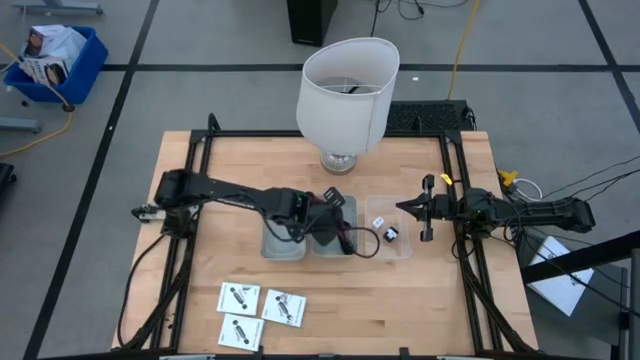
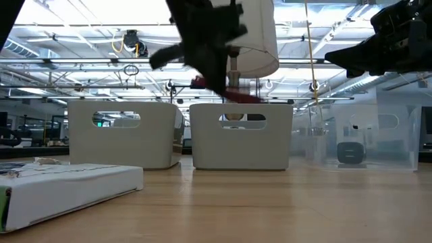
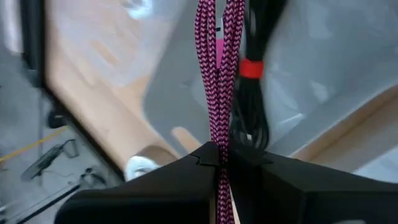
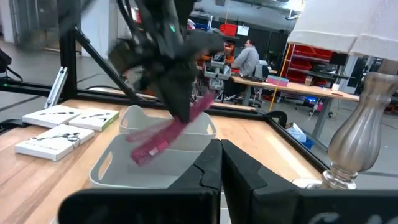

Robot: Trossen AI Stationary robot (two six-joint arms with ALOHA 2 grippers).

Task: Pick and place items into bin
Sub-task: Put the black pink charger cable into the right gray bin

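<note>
red cable (image 3: 217, 68) hangs pinched in the shut jaws of the left gripper (image 1: 325, 208), held over the middle grey bin (image 2: 241, 135) with a black cable (image 3: 252, 93) beside it. three white packets (image 1: 258, 310) lie on the desk (image 1: 200, 260) near its front edge. right gripper (image 1: 405, 206) waits closed, empty, above the clear bin (image 1: 395, 250) holding a tiny block (image 1: 390, 235).
</note>
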